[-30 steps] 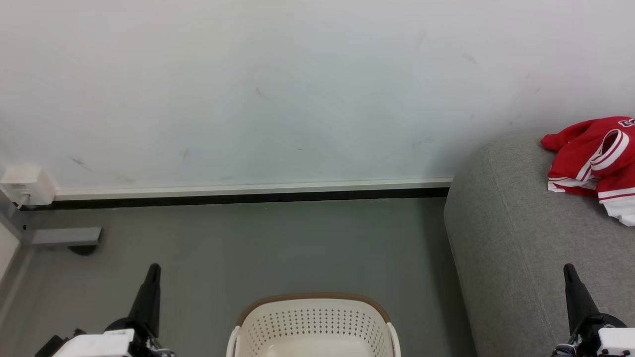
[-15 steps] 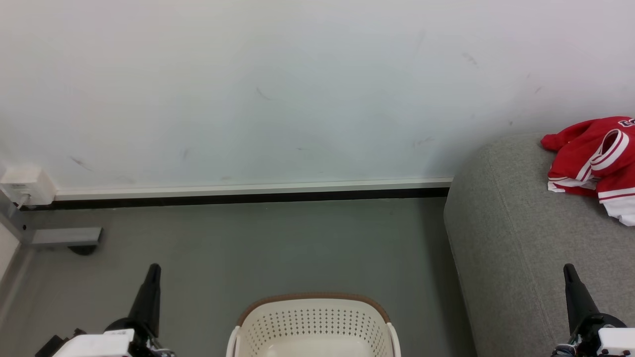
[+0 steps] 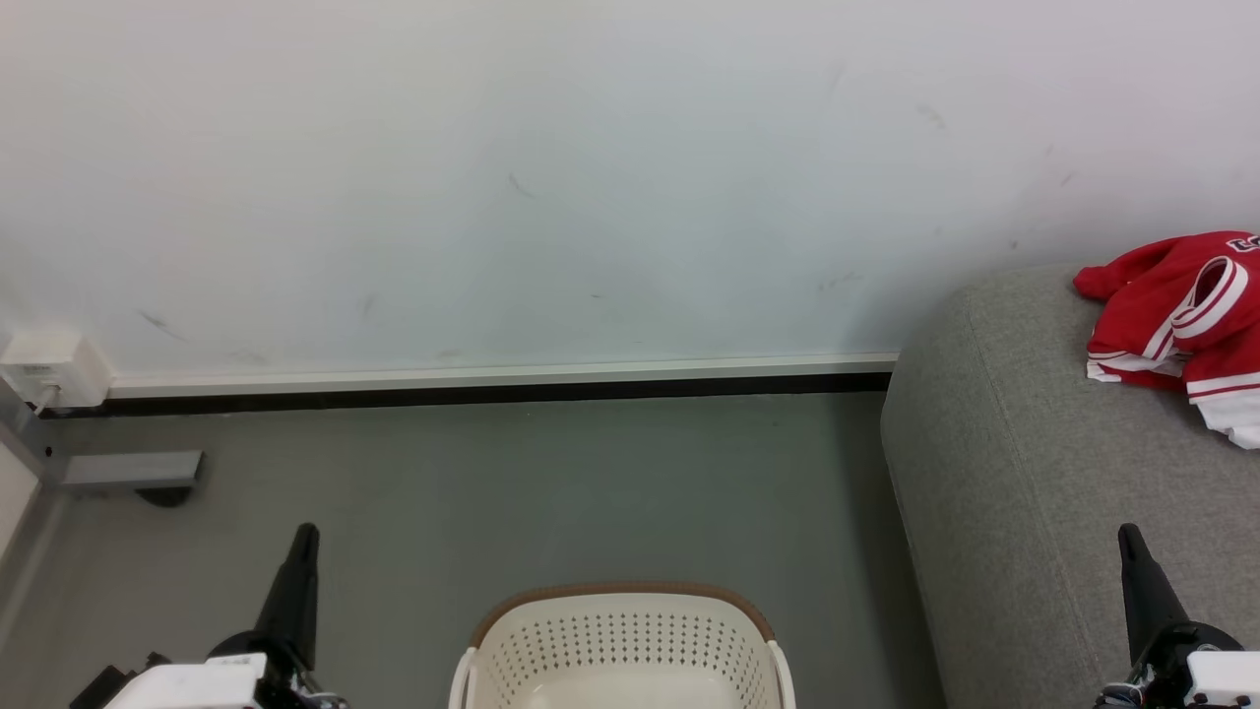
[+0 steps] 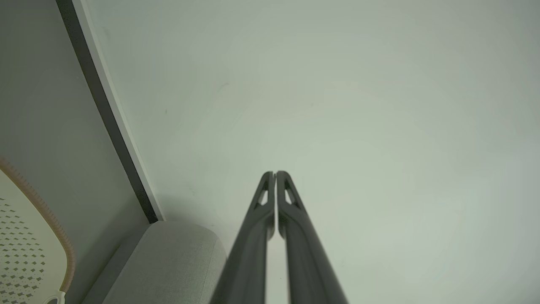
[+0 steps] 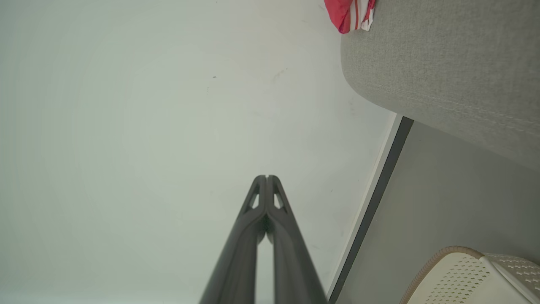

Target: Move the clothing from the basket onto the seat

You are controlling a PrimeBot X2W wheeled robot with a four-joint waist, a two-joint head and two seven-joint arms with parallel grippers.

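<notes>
In the head view, the jersey (image 3: 1176,315) lies crumpled on top of the sofa (image 3: 1034,473) at the right edge of the frame, which cuts it off. As far as it shows, its long axis runs from upper left to lower right. A red fold points to the upper left, and a white-striped hem lies at the lower right. The basket (image 3: 620,640) stands on the grey floor (image 3: 551,483) at the bottom centre, well apart from the jersey, and the part of its inside that shows holds nothing. The left gripper (image 3: 307,533) rises at the lower left, far from the jersey across the frame. The right gripper (image 3: 1127,533) rises at the lower right, directly below the jersey and clear of it, over the sofa's front. A white box (image 3: 44,366) sits on the wall (image 3: 551,177) at the left edge. Nothing differs from half a second ago or from a second ago: jersey, basket and both grippers match in place.

In the left wrist view, the left gripper (image 4: 275,173) is clenched with nothing between its fingers and points at the wall. The basket's rim (image 4: 63,249) shows at the lower left.

In the right wrist view, the right gripper (image 5: 266,176) is likewise clenched on nothing, its tips touching. The jersey (image 5: 348,12) peeks over the sofa's edge at the top, up and to the right of the fingertips, well apart.
</notes>
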